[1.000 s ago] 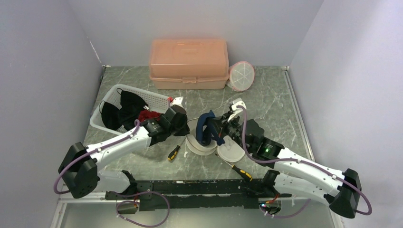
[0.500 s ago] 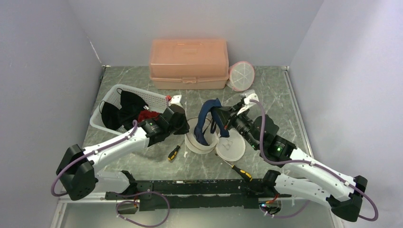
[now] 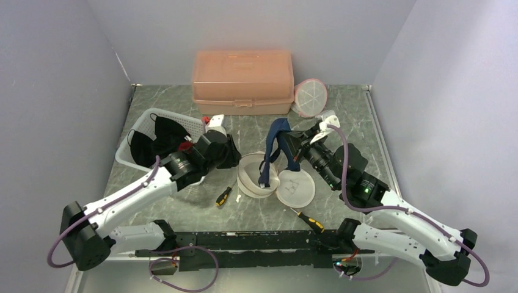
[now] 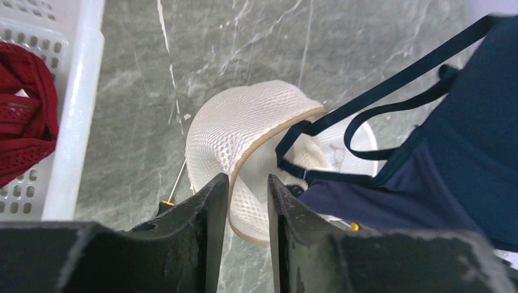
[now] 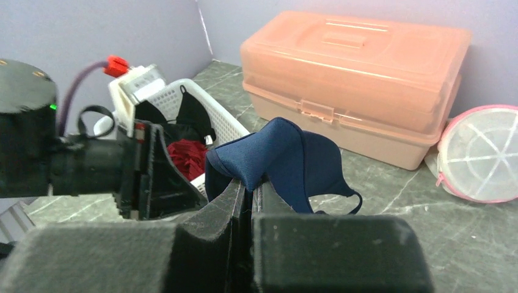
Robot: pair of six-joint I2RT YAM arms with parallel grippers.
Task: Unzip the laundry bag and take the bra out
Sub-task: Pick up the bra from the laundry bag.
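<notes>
The navy blue fabric bra [image 3: 280,145] is out of its bag and off the table: it hangs folded over itself, padded cups bunched at the top and thin straps trailing down in loops. The lowest strap ends dangle just over the white mesh dome-shaped laundry bag [image 3: 247,174]. The bag lies unzipped on the grey marbled table [image 3: 354,122], its two halves spread open like a clamshell, with a tan trim along the rim (seen best from the left wrist).

The right gripper [image 5: 247,189] is clamped on the bra, fingers pressed together with a fold of the blue cloth pinched between their tips. The cups rise above the fingertips and the rest drapes down the far side. From above, this gripper [image 3: 292,140] holds the garment over the table's middle, behind the open bag.

The left gripper [image 4: 247,183] has its fingers a little apart with nothing gripped between them. It points down at the bag's near half [image 4: 244,128], which shows through the narrow gap, and the bra [image 4: 464,159] hangs off to its right, near but not touching it. From above, this gripper [image 3: 225,151] sits between the bag and the white perforated plastic basket [image 3: 140,122].
</notes>
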